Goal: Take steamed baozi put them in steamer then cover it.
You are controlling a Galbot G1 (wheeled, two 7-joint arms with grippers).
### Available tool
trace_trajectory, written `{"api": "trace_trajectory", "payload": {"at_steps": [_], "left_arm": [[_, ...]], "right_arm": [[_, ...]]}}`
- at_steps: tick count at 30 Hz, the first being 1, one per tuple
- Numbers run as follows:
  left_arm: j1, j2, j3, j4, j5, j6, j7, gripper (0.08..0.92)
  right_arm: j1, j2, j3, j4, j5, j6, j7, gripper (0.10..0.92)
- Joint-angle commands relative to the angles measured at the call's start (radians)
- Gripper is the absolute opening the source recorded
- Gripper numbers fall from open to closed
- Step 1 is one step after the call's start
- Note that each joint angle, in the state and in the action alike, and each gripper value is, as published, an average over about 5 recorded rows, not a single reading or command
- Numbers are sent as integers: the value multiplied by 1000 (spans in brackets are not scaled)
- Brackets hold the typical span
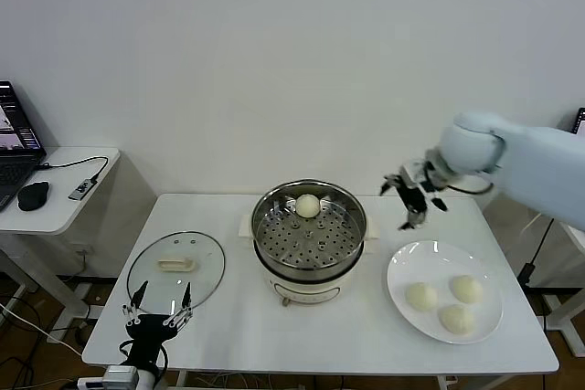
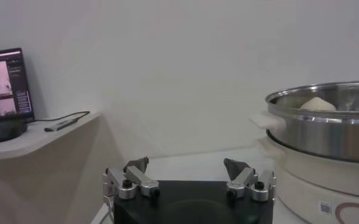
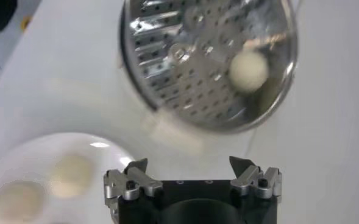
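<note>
The steamer [image 1: 309, 237] stands mid-table, a steel pot with a perforated tray on a cream base. One baozi [image 1: 308, 205] lies at the tray's far side; it also shows in the right wrist view [image 3: 248, 69]. Three baozi [image 1: 421, 296] [image 1: 466, 288] [image 1: 456, 319] lie on a white plate [image 1: 402, 270]. My right gripper [image 1: 413, 200] is open and empty, in the air between the steamer and the plate. The glass cover [image 1: 176, 267] lies flat on the table's left. My left gripper [image 1: 158, 309] is open and empty, in the air at the table's front left edge.
A side desk [image 1: 64, 189] at far left holds a laptop [image 1: 14, 143], a mouse [image 1: 34, 195] and a cable. A white wall stands behind the table. The steamer's steel wall [image 2: 325, 125] fills the right of the left wrist view.
</note>
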Motion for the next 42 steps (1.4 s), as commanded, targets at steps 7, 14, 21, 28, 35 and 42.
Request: {"api": "trace_trajectory", "payload": {"at_steps": [7,14,21,28,35,42], "left_arm": [[-2,-8,-1,4,4,-1,0,823],[2,-17,-1,6,11,-1,-1,823],[7,-21,-3,4,14,-1,-1,823],[6,-23,-2,6,19,-1,-1,823],[7,-21,-2,8,21,-2,-1,823],[5,-22,-3,13,22,-2,-1,823]], "right_arm": [[-393,-168,226,42,-128,-78,7,823],[-601,-128,382,-20,-209,-53,36,823],[-706,-90,461,-75,-257,-45,57,823],[-777,-62,523,-111,-271,-33,75,823],[-816,-29,555,-140,-273,-28,90,823],[-832,2,569,-166,-280,-24,97,819]]}}
